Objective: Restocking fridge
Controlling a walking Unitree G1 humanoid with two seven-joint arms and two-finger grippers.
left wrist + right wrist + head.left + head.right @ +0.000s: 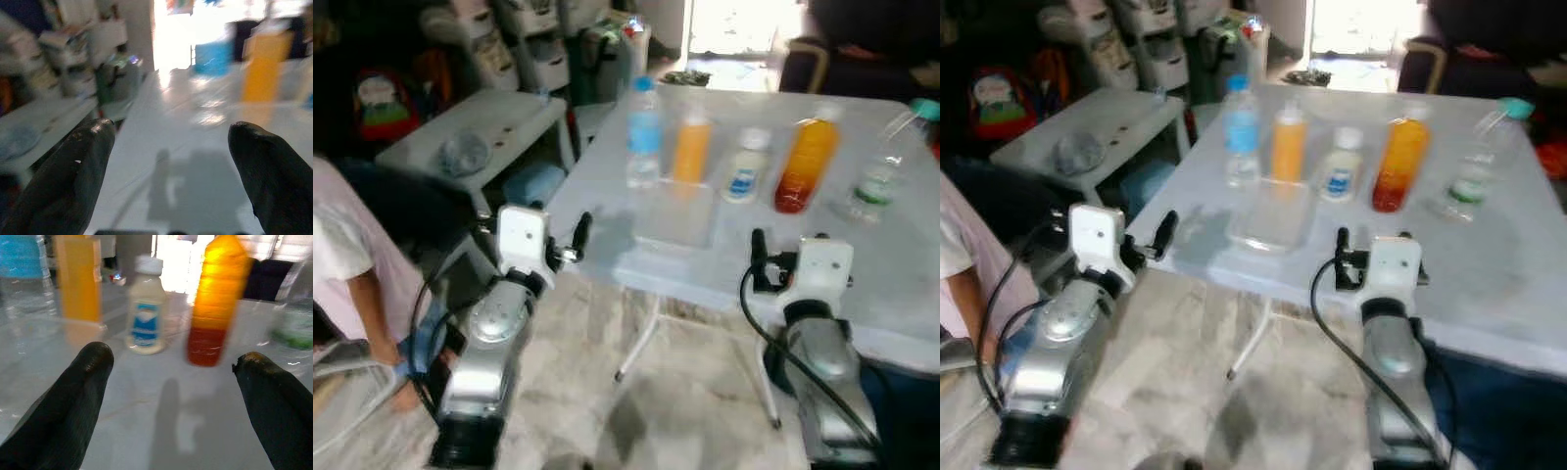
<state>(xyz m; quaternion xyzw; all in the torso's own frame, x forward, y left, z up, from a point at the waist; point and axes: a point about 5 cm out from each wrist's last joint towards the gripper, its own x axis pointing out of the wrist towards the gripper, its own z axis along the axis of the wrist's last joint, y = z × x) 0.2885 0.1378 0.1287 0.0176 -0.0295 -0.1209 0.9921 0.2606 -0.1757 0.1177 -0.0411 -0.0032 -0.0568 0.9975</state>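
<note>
Left eye view, items listed left to right. A person's sleeve [337,250] and hand [384,343] are seen at the far left edge, low beside the robot. A low side table [475,132] stands behind, with a clear bowl [465,152] on it; cluttered shelving [524,44] is set further back.

The left gripper [579,235] is held at the near left corner of the white table [901,255], well above its top. In the left wrist view its fingers [73,171] are spread wide, with nothing between them.

A row of drinks is lined up across the middle of the table, all upright, none touched:
- water bottle [644,132], blue cap and label
- juice carton [692,147], orange, just beside the water bottle
- milk bottle [745,166], small, white, blue label
- juice bottle [806,162], orange above, red at the base
- clear bottle [881,171], green label, teal cap, tilted, nearest the right edge

A clear tray [677,215] is laid in front of the water bottle and carton.

The right gripper [760,257] is held over the near edge of the table, in front of the milk bottle and juice bottle and apart from both. In the right wrist view its fingers [73,401] are spread wide and empty, the two bottles framed between them.
</note>
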